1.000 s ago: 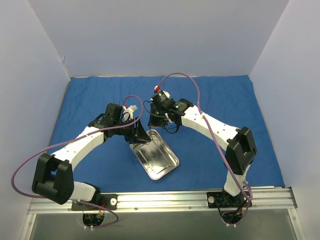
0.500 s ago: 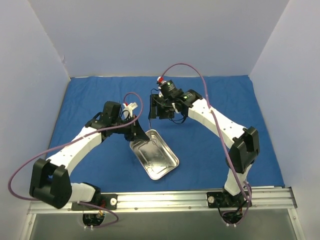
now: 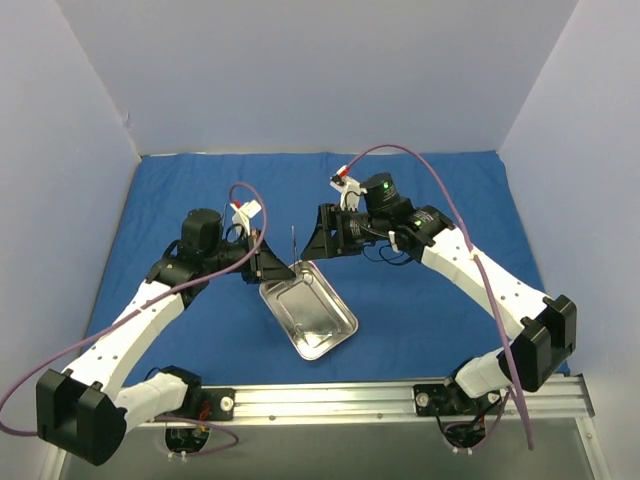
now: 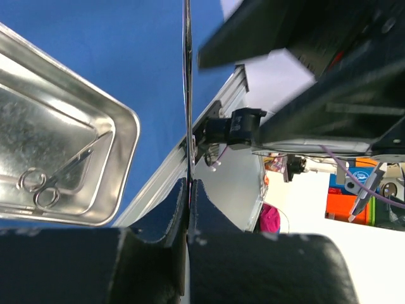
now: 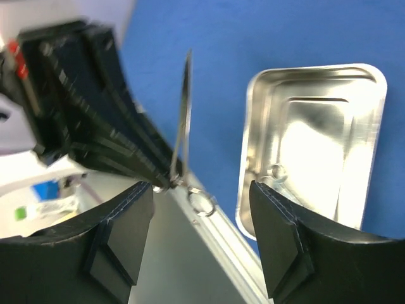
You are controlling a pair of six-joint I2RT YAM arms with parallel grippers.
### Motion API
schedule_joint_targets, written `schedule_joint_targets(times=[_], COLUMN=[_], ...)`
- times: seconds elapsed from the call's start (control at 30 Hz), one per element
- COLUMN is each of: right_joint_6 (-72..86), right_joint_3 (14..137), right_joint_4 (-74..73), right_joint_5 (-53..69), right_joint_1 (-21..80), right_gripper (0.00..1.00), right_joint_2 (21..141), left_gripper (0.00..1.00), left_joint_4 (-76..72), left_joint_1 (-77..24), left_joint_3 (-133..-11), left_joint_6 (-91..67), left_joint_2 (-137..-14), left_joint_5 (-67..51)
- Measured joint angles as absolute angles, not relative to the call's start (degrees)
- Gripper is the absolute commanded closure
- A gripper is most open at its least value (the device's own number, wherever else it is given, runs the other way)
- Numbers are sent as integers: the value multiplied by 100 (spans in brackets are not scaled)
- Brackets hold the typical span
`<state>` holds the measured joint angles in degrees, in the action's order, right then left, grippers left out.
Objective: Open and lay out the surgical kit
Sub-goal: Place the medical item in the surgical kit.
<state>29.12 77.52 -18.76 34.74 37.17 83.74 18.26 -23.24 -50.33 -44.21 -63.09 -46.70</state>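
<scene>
Surgical kit, status: blue cloth wrap (image 3: 450, 200) lies spread flat under both arms. The steel tray (image 3: 352, 322) sits on it, just below and ahead of the left gripper (image 3: 268, 268).

Left gripper: jaws pressed together, pinching one thin instrument (image 3: 293, 243). The instrument stands nearly upright beyond the fingertips, edge-on in the left wrist view. The pinch sits low on the shank, close to the ring handles; the tip points away from the hand.

Right gripper (image 3: 313, 243): jaws spread wide and holding nothing. It faces the left gripper from just across the instrument and does not touch it.

A second instrument (image 4: 54, 177) lies inside the tray, off to the side of the left fingertips. I cannot tell where the other instruments are.

Step in hand, as I judge it: lay the pinched instrument out on the cloth.

Notes for doing it well:
- Carry it sideways, away from the tray rim and to bare cloth, before lowering.
- Tilt the wrist so the long axis comes level. Going down upright would stab the tip into the cloth or let the piece topple.
- Keep the right gripper clear of the swing path.
- Part the jaws only when the full length rests on the cloth. The piece is thin and slick, so it is likely to slide or roll if dropped.
</scene>
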Motion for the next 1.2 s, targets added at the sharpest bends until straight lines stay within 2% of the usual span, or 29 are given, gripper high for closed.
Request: schedule_joint_targets(times=[0.2,0.43,0.53,0.63,0.67,0.73,0.8,0.83,0.87,0.9,0.97,1.03,1.2], right_joint_6=[3208,3208,3205,3232,3251,3299,3328,3330,3330,3304,3103,2842,2027], right_joint_3=[7247,7124,7078,7004,6978,6936,6930,6930,6930,6941,6971,7059,7334], right_joint_4=[-1243,-1166,-1118,-1002,-958,-875,-784,-770,-760,-731,-934,-1369,-2528], right_joint_5=[4206,4466,4543,4644,4689,4899,5065,5109,5137,5144,5030,4886,4676], right_joint_1=[3717,3717,3717,3717,3717,3715,3710,3710,3710,3706,3715,3645,3518], right_gripper=[38,40,47,70,96,100,100,100,100,100,100,100,100], right_joint_2=[8075,8062,8062,8062,8062,8047,8025,8020,8009,8003,8005,8066,8357], left_gripper=[98,98,98,98,98,98,83,70,48,43,38,37,40], left_joint_4=[1291,464,207,-16,-71,-121,-209,-250,-224,-102,436,1422,3592], left_joint_1=[-2268,-2235,-2235,-2233,-2233,-2200,-2167,-2163,-2154,-2152,-2084,-1979,-1957], left_joint_3=[-4998,-4805,-4748,-4694,-4676,-4633,-4569,-4567,-4567,-4576,-4654,-4991,-6567], left_joint_6=[-4770,-5293,-5459,-5579,-5618,-5651,-5658,-5647,-5603,-5478,-5203,-4626,-2814], left_joint_2=[-6257,-6224,-6191,-6160,-6152,-6145,-6145,-6145,-6145,-6152,-6149,-6156,-6031], left_joint_5=[-4779,-4980,-5046,-5122,-5137,-5166,-5238,-5284,-5266,-5221,-5188,-4936,-3304])
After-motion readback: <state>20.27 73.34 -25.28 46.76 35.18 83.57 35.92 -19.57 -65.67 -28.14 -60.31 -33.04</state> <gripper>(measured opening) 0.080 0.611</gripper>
